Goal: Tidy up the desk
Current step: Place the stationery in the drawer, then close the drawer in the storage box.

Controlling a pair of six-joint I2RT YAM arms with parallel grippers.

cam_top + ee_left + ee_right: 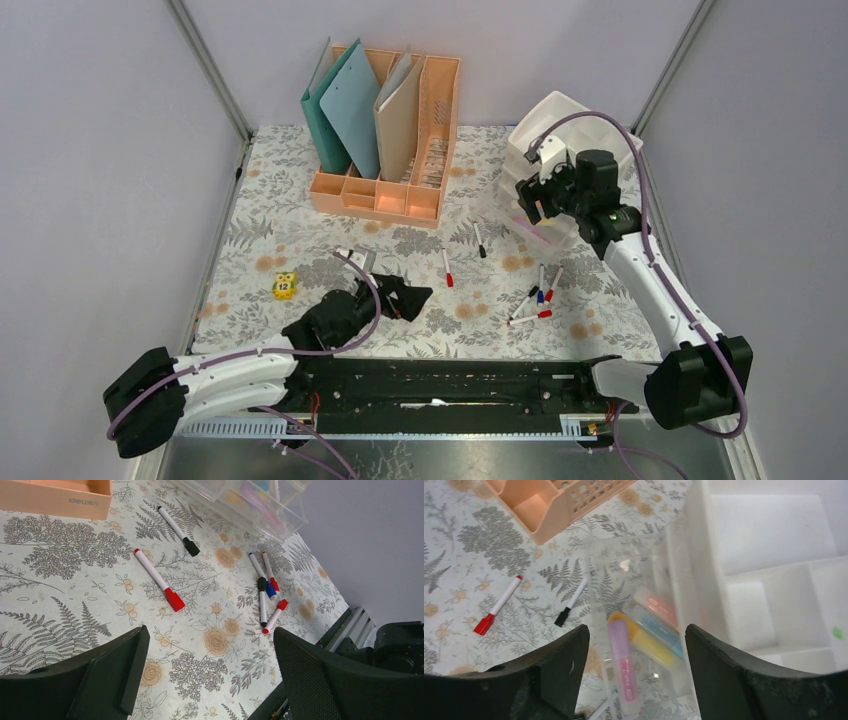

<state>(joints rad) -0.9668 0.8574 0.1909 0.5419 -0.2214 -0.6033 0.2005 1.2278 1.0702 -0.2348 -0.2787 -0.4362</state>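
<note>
Top external showed you the desk (290, 190) spanning the cell from your arm bases to the back wall, covered in fern-and-flower cloth. At its back edge stood the peach rack (385, 195) with three folders (340, 100) leaning in its slots. The white drawer unit (560, 112) sat at the back right corner, with one clear drawer (599, 565) pulled out toward the middle.

Your right gripper (636, 630) hung over that open drawer. Its jaws were spread wide, pinching nothing and touching nothing. Between its fingers (559, 670) the right wrist view showed four highlighters (624, 665) lying in the drawer: pink, yellow, blue and a paler pink, side by side.

Your left gripper (210, 635) was low over the cloth near the front, left of centre. Its jaws were also spread wide and empty, and the fingers (115, 670) were not touching the cloth.

Six markers lay loose on the desk. A red-capped marker (155, 580) and a black-capped marker (177, 530) lay apart in front of the rack. The other four markers (264, 592) were bunched to the right, near the drawer, with some overlapping. A small yellow block (285, 286) marked 12 sat alone toward the left edge, well apart from the markers.
</note>
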